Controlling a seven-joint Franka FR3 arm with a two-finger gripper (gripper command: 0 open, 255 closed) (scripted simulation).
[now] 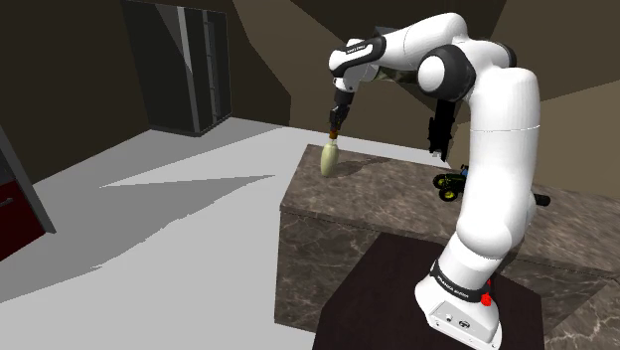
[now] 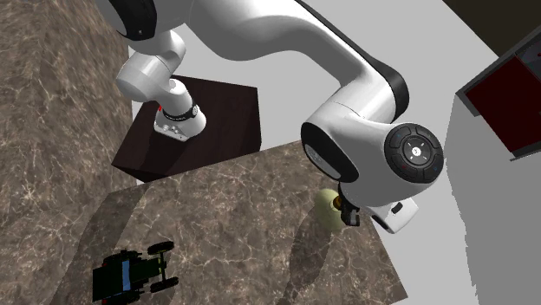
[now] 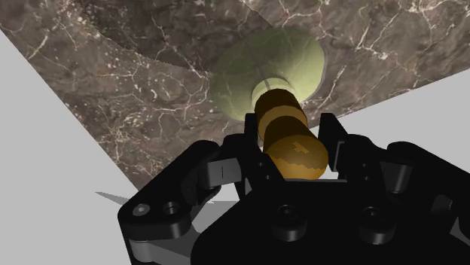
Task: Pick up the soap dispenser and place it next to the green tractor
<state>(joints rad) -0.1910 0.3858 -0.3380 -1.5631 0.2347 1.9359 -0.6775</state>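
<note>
A soap dispenser [image 1: 330,158] with a pale green body and a golden-brown pump stands upright near the far corner of the dark marble counter [image 1: 397,204]. My gripper [image 1: 335,126] comes down on it from above. In the wrist view the gripper [image 3: 292,134] has its black fingers [image 3: 254,143] open on both sides of the pump [image 3: 286,124], above the green body [image 3: 248,75]. The tractor [image 1: 450,184], dark with yellow-green wheels, sits on the counter close to my arm's base, well apart from the dispenser. The second exterior view shows the dispenser [image 2: 329,204] under my wrist and the tractor [image 2: 132,272] far across the counter.
The dispenser stands close to the counter's edge, with grey floor [image 1: 149,229] below it. My stand [image 1: 437,298] is a dark box against the counter's near side. A dark cabinet [image 1: 184,65] stands at the back wall, a red unit [image 2: 507,87] off to one side.
</note>
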